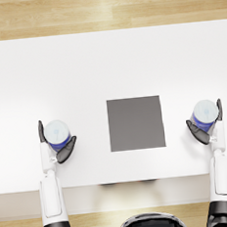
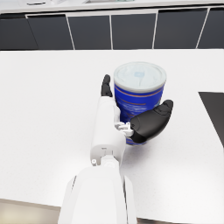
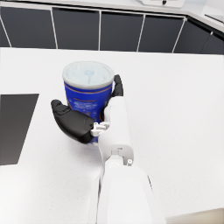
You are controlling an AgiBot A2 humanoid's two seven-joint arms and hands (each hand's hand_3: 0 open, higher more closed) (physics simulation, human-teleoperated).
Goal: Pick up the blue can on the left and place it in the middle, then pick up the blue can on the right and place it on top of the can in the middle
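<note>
Two blue cans with pale lids stand upright on the white table point(image 1: 81, 69). The left can point(image 1: 57, 133) point(image 2: 139, 94) sits between the straight fingers and spread thumb of my left hand point(image 1: 57, 149) point(image 2: 131, 118). That hand cups the can loosely and shows no closed grip. On the other side, the right can point(image 1: 205, 112) point(image 3: 87, 92) stands the same way inside my right hand point(image 1: 205, 130) point(image 3: 89, 118), whose fingers lie along it with the thumb held apart. A dark grey square mat point(image 1: 135, 123) lies flat in the middle between the cans.
The table's front edge point(image 1: 120, 182) runs just behind both wrists. Dark cabinet fronts point(image 2: 109, 30) point(image 3: 118, 33) stand beyond the far edge of the table. A wooden floor point(image 1: 103, 8) shows past the table in the head view.
</note>
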